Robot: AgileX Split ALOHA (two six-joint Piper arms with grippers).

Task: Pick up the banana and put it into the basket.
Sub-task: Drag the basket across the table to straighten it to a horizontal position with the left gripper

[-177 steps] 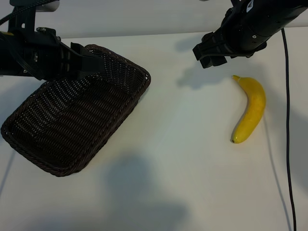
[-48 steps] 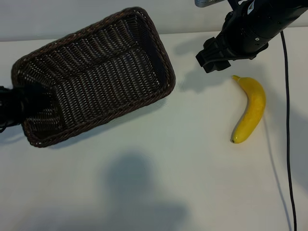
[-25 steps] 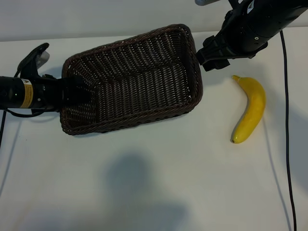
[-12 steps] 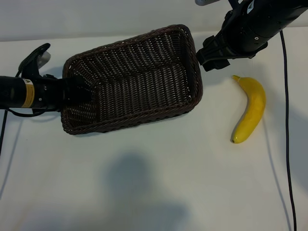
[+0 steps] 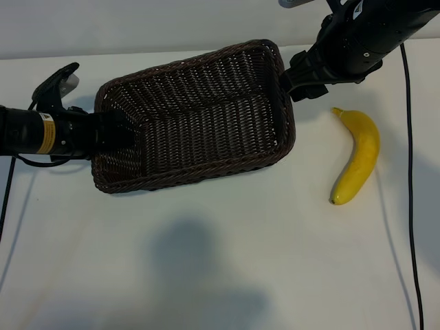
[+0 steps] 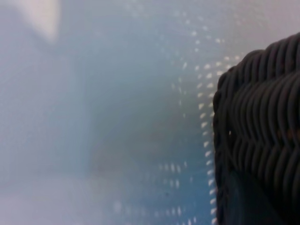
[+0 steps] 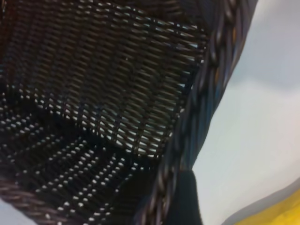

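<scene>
The banana (image 5: pixel 357 157) is lying untouched on the white table (image 5: pixel 227 261), just right of the basket (image 5: pixel 192 113), which is being held by its left end wall in the clamped left gripper (image 5: pixel 113 132), seemingly so that it sits close to the fruit. The right gripper (image 5: pixel 302 88) is being held wide open and empty over the basket's right rim, just up-left of the banana, apparently ready for the pick.

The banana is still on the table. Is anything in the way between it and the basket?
No, nothing visible. Only bare white table lies between the banana and the basket. The right gripper hovers open above the basket's far corner, not between them. The left gripper holds the basket's other end.
</scene>
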